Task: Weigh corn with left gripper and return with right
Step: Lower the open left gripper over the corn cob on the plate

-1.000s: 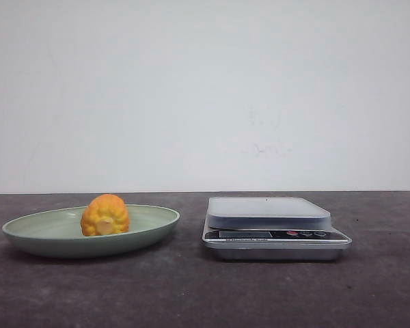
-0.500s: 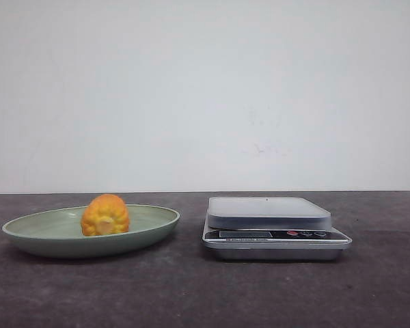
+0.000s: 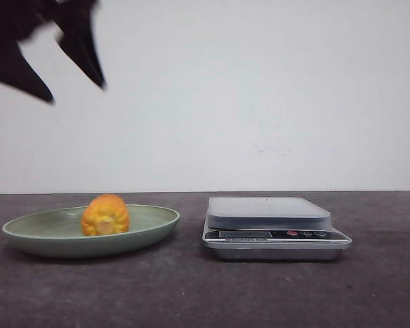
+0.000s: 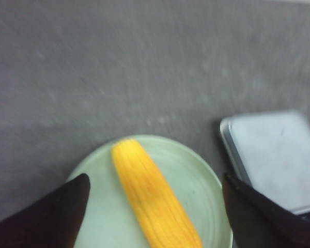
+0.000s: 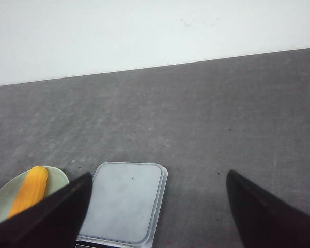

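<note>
1. Front view: the left tool (image 3: 67,74) shows only as blurred dark fingers, spread apart, cut off at the upper corner; the right tool is out of sight. A dark tabletop (image 3: 191,294) meets a white wall (image 3: 260,96). The corn (image 3: 105,215) lies in a green plate (image 3: 27,236), well below the tool, beside a scale (image 3: 273,229).
2. Left wrist view: blurred; the corn (image 4: 152,199) lies between the wide-spread fingers (image 4: 46,217).
3. Right wrist view: the right tool (image 5: 157,217) gapes wide, empty, over the scale (image 5: 126,201).
</note>
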